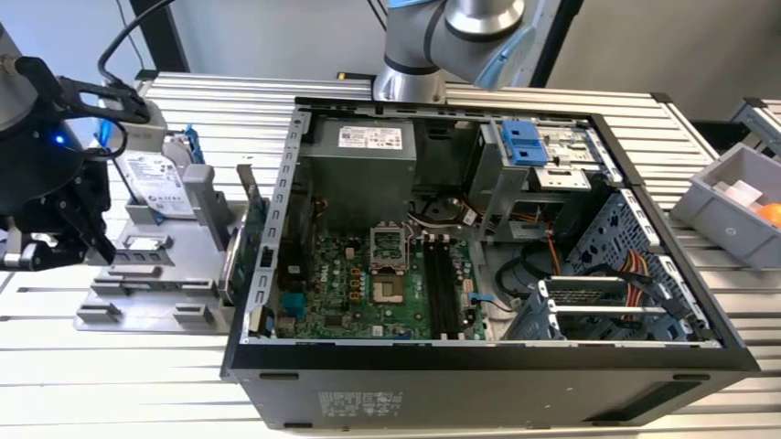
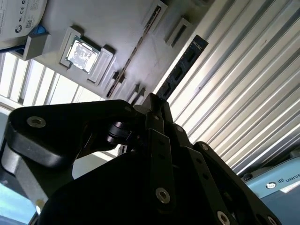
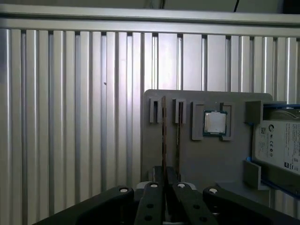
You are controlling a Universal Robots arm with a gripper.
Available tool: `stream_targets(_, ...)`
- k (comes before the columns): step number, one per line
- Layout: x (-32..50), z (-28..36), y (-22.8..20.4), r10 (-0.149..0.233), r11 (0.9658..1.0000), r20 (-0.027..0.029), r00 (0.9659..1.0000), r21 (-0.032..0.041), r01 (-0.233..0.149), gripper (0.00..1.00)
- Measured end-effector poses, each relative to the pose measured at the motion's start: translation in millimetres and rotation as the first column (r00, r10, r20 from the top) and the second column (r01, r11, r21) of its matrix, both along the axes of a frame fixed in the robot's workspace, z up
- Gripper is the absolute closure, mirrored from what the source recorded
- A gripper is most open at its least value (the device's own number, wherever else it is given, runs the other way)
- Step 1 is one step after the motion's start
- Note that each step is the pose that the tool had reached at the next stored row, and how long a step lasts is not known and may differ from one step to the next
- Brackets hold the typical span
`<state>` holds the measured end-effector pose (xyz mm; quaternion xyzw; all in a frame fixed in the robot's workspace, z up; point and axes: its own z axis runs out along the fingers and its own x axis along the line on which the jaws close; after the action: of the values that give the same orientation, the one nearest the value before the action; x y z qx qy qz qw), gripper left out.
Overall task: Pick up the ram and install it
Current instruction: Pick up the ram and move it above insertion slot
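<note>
My gripper (image 3: 166, 180) is shut on the ram (image 3: 163, 131), a thin stick seen edge-on that runs out from the fingertips. In the second wrist view the ram (image 2: 185, 65) shows its dark face with small chips, sticking out past the gripper (image 2: 154, 105) over the ribbed table. It hangs above the grey fixture (image 3: 187, 159), beside an empty slot support (image 3: 153, 110). A second thin stick (image 3: 178, 140) stands in the neighbouring slot. In the exterior view the gripper (image 1: 55, 242) is at the far left, over the fixture (image 1: 134, 306).
The open computer case (image 1: 488, 384) fills the middle of the exterior view, its green motherboard (image 1: 354, 283) with long dark slots (image 1: 440, 283) facing up. The fixture also carries a hard drive (image 3: 276, 145) and a square processor (image 3: 215, 123). A grey bin (image 1: 732, 197) sits at the exterior view's right.
</note>
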<state>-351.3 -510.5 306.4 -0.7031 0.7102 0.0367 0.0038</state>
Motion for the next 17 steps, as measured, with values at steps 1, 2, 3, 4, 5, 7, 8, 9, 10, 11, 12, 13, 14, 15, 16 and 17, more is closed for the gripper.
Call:
stream_targets(1, 0.0, 0.8, 0.0, 0.000, 1.0000, 0.0000, 1.0000, 0.0000, 0.000, 1.00)
stream_targets(2, 0.0, 1.8, 0.0, 0.000, 1.0000, 0.0000, 1.0000, 0.0000, 0.000, 1.00)
stream_targets(3, 0.0, 2.6, 0.0, 0.000, 1.0000, 0.0000, 1.0000, 0.0000, 0.000, 1.00)
stream_targets(4, 0.0, 3.4, 0.0, 0.000, 1.0000, 0.0000, 1.0000, 0.0000, 0.000, 1.00)
stream_targets(5, 0.0, 4.1, 0.0, 0.000, 1.0000, 0.0000, 1.0000, 0.0000, 0.000, 1.00)
stream_targets(7, 0.0, 5.5, 0.0, 0.000, 1.0000, 0.0000, 1.0000, 0.0001, 0.000, 1.00)
stream_targets(8, 0.0, 6.2, 0.0, 0.000, 1.0000, 0.0000, 1.0000, 0.0000, 0.000, 1.00)
stream_targets(9, 0.0, 6.9, 0.0, 0.000, 1.0000, 0.0000, 1.0000, 0.0001, 0.000, 1.00)
stream_targets(10, 0.0, 7.6, 0.0, 0.000, 1.0000, 0.0000, 1.0000, 0.0000, 0.000, 1.00)
stream_targets(11, 0.0, 8.5, 0.0, 0.000, 1.0000, 0.0000, 1.0000, 0.0000, 0.000, 1.00)
stream_targets(12, 0.0, 9.4, 0.0, 0.000, 1.0000, 0.0000, 1.0000, 0.0000, 0.000, 1.00)
stream_targets(13, 0.0, 10.4, 0.0, 0.000, 1.0000, 0.0000, 1.0000, 0.0000, 0.000, 1.00)
stream_targets(14, 0.0, 11.3, 0.0, 0.000, 1.0000, 0.0000, 1.0000, 0.0000, 0.000, 1.00)
stream_targets(15, 0.0, 12.2, 0.0, 0.000, 1.0000, 0.0000, 1.0000, 0.0000, 0.000, 1.00)
stream_targets(16, 0.0, 13.0, 0.0, 0.000, 1.0000, 0.0000, 1.0000, 0.0000, 0.000, 1.00)
stream_targets(17, 0.0, 13.9, 0.0, 0.000, 1.0000, 0.0000, 1.0000, 0.0000, 0.000, 1.00)
